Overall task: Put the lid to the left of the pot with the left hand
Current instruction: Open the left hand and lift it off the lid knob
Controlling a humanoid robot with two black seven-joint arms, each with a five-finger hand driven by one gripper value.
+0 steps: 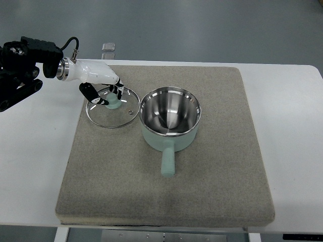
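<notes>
We note a clear glass lid [112, 107] with metal rim, a pot [169, 121] of polished steel inside and matt mint outside, on a rough cloth mat [212, 166].

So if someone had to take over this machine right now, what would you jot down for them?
Left hand: fingers around the knob of the glass lid, grip not let go.
Right hand: not in view.
Lid: flat on the grey mat, left of the pot, rim close to the pot's.
Pot: open, empty, handle toward the robot.
Done: lid off and set down at left.
Left: open the hand and draw the arm back.
</notes>
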